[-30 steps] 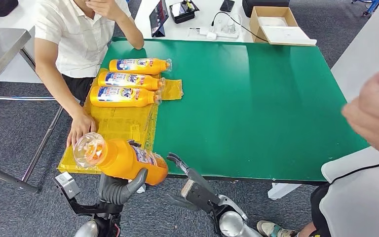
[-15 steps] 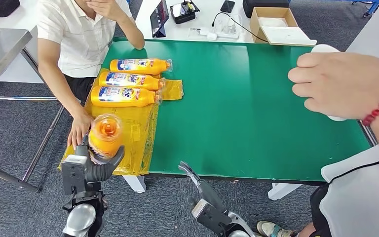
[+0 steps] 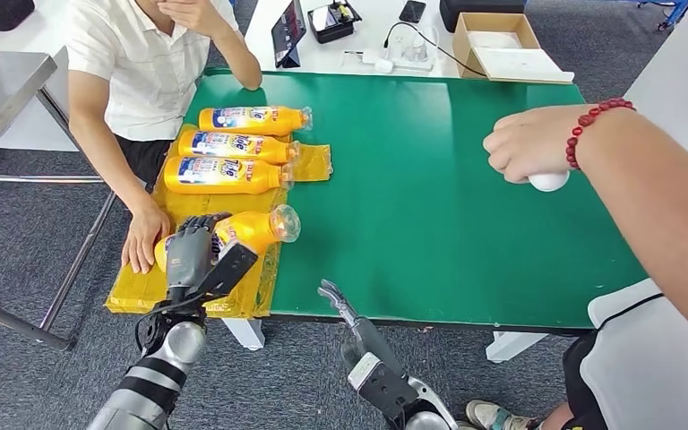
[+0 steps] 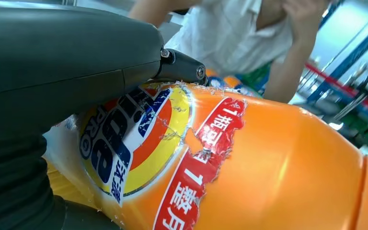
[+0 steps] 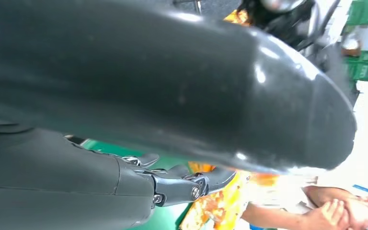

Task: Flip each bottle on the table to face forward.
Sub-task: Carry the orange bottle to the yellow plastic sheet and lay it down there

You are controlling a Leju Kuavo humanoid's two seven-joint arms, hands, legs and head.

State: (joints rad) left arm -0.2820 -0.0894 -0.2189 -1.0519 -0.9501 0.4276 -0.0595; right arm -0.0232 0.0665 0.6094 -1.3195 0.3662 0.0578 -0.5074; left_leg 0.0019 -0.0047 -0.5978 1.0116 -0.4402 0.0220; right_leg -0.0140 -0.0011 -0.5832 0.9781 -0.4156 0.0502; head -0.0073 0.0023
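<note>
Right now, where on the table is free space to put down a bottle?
Free: the green table between the yellow sheet and the person's hand. Crowded: the sheet, with three bottles and the left hand holding a fourth bottle.

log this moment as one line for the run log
left hand: grips orange bottle lying over yellow sheet | right hand: open, above table height | row: three bottles label-up

silver ribbed arms w/ dark grey hands: left hand [image 3: 193, 251], right hand [image 3: 345, 313].
</note>
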